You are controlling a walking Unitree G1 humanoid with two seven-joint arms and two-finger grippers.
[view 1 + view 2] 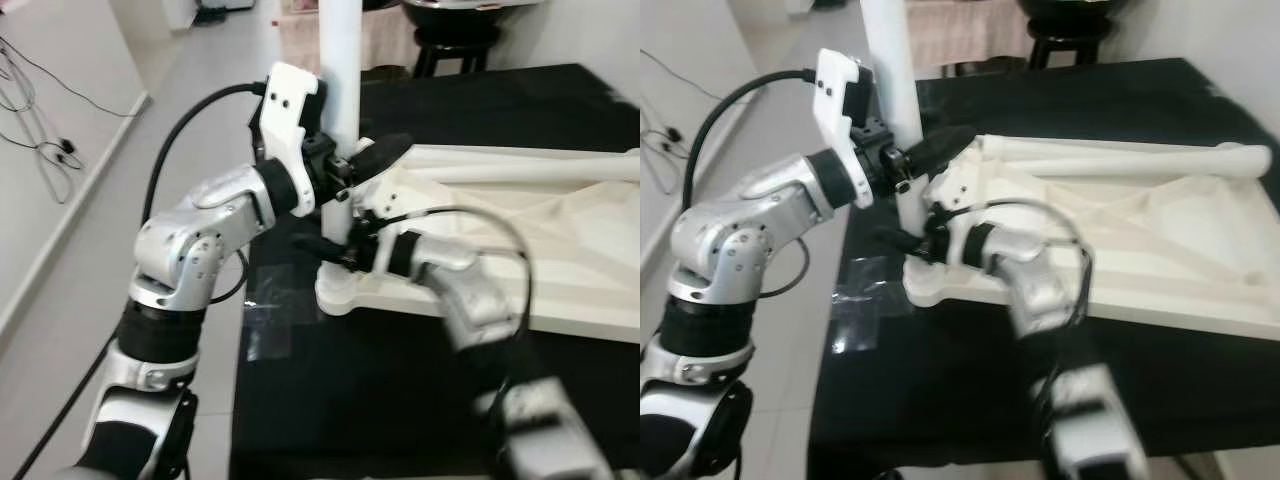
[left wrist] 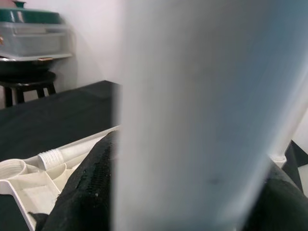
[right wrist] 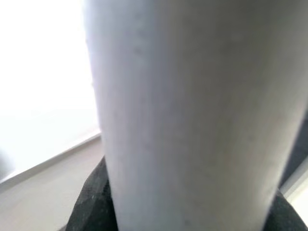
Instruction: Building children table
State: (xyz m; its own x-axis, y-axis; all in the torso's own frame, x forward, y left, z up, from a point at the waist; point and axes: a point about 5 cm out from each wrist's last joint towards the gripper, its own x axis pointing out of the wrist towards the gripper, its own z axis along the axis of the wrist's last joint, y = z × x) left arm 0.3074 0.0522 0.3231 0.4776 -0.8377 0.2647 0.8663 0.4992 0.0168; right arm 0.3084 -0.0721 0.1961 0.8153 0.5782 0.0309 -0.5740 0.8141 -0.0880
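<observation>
Black stool (image 1: 455, 45) behind mat, w/ grey-green bin (image 2: 31, 33); cables (image 1: 40, 140) on floor.

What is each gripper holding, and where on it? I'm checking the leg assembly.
Both hold the upright white table leg: left gripper around it higher up, right gripper well below, near the tabletop corner.

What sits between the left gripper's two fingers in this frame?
The upright white table leg stands between the left gripper's fingers, seen in the eye views and left wrist view.
</observation>
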